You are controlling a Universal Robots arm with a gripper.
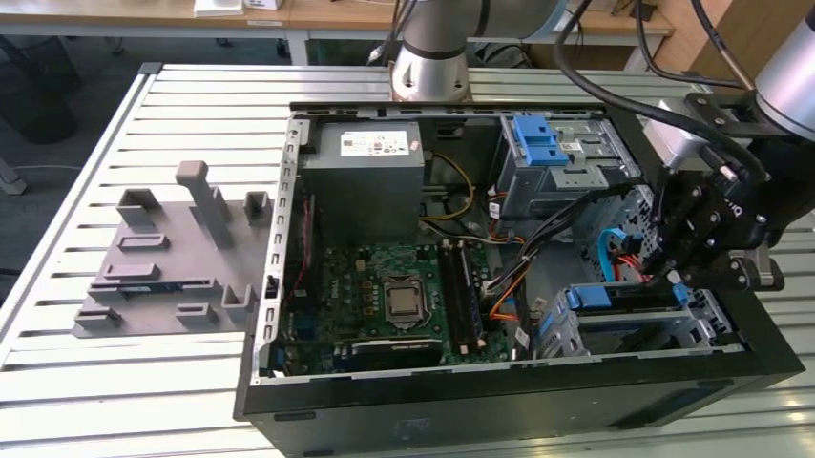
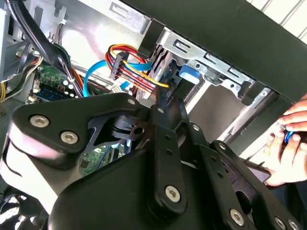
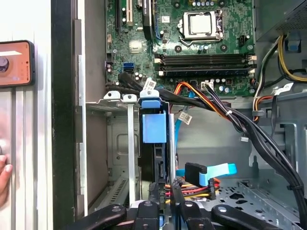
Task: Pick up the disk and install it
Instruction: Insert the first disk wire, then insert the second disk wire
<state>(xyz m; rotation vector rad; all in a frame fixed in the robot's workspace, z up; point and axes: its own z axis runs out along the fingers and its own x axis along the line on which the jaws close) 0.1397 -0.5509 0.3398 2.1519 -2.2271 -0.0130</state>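
We take the open computer case (image 1: 510, 405) as our reference. The gripper (image 1: 671, 279) hangs inside the case, at the end on the exterior view's right, just above the silver drive cage (image 1: 703, 329) in the corner nearest that camera. The jaws are slightly apart, but we cannot tell whether they are clamped on anything, because the black linkage hides their tips.

The disk (image 3: 154, 127) stands on edge in a slot of that cage, directly in line with the gripper. Its bright blue carrier tab faces the middle of the case. Just beside it, inside the case, a blue flat cable (image 3: 218, 170) and a bundle of red, orange and yellow wires (image 3: 192, 190) run past the cage.

Further into the case lies the green motherboard (image 1: 369, 286) with a processor in its socket (image 1: 405, 303). Beyond the motherboard, against the far wall of the case, sit the grey power supply (image 1: 366, 172) with a white sticker and a second bay with a blue latch (image 1: 541, 143).

Outside the case, close to the wall beside the cage, the second wrist view shows a person's hand (image 2: 288, 143). A grey moulded fixture (image 1: 166, 258) stands right beside the case, on the exterior view's left. Both the fixture and the case rest on the slatted metal table (image 1: 191, 105).
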